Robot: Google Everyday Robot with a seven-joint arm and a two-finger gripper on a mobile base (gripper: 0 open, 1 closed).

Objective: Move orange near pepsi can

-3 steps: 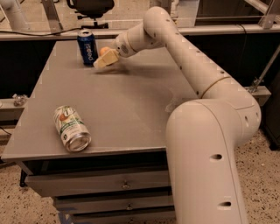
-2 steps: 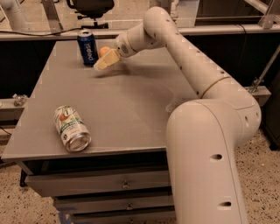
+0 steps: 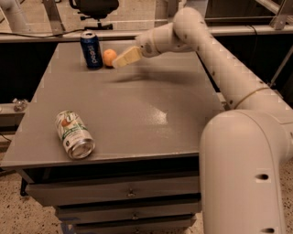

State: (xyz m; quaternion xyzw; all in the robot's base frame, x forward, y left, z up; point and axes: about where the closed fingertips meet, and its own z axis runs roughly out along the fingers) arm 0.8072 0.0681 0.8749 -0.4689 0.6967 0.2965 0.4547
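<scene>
Looking across the flat grey table (image 3: 151, 96), I see a matte top with one pale patch of glare near its middle and a soft shadow lying under the arm's far end. The small round orange fruit (image 3: 109, 57) sits on the table at the far left, just right of the upright dark blue pepsi can with white lettering and a silver top (image 3: 91, 50); the two are very close, and I cannot say whether they touch. My gripper (image 3: 120, 61), a pale beige wedge, hangs tilted down to the left, with its tip just beside the orange on its right. I cannot tell whether it is spread or pressed together. The thick white robot arm (image 3: 219, 59) runs from the near right up over the table's far right corner. A white-and-green drinks can (image 3: 74, 135) lies on its side at the near left, well apart from the others, its silver end turned toward the near edge. Dark metal drawers (image 3: 130, 193) with small knobs sit under the top. A black office chair (image 3: 94, 7) stands beyond the far edge, and speckled flooring (image 3: 27, 215) shows at the near left.
</scene>
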